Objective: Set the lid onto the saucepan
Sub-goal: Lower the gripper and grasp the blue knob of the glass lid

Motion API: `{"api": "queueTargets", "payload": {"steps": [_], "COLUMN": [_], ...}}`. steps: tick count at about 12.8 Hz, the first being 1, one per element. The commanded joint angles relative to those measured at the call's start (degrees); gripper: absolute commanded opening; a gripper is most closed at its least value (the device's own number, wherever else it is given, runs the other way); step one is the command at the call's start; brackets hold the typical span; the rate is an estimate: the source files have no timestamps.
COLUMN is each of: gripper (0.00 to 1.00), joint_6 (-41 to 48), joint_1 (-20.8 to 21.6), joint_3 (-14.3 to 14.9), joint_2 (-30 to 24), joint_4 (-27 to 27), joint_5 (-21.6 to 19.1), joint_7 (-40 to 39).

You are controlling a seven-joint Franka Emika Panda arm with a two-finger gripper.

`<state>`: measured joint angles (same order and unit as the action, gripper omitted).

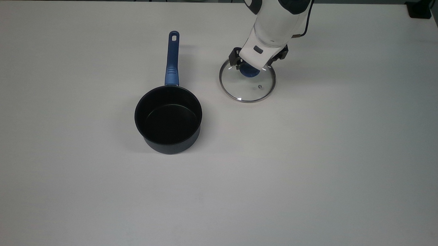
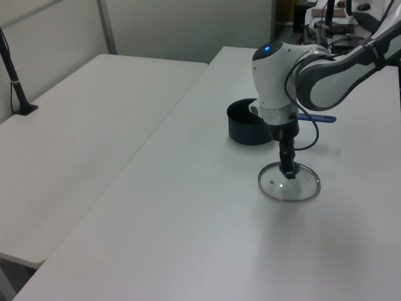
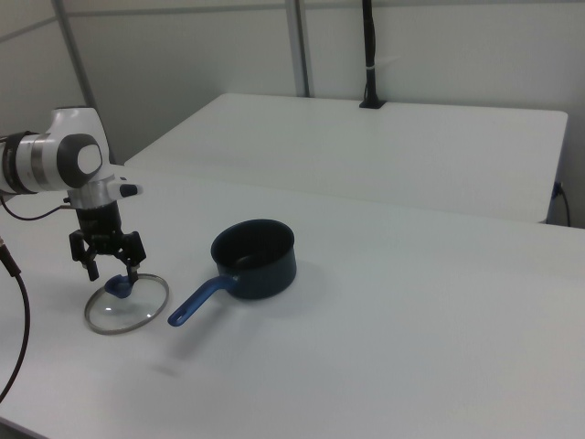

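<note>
The gripper (image 3: 111, 272) hangs spread wide astride the glass lid's blue knob (image 3: 119, 286), gripping nothing. An off-centre close could skid the glass lid (image 1: 247, 83) across the table (image 1: 312, 159), away from the saucepan (image 1: 167, 119).

No readable text, label, brand, number or sign found on anything in view.
</note>
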<state>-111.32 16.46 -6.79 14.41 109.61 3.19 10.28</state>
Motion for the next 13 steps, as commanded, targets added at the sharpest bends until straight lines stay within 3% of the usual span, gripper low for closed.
{"api": "queueTargets", "payload": {"steps": [1, 5, 13], "gripper": [1.00, 0.97, 0.53], "joint_6": [-4.95, -6.54, -5.93], "joint_1": [0.06, 0.06, -0.73], "joint_3": [0.19, 0.19, 0.54], "joint_2": [-0.70, -0.79, -1.13], "joint_4": [2.80, 3.95, 3.77], "joint_5": [1.12, 1.29, 1.38], "joint_7": [1.06, 1.06, 1.06]}}
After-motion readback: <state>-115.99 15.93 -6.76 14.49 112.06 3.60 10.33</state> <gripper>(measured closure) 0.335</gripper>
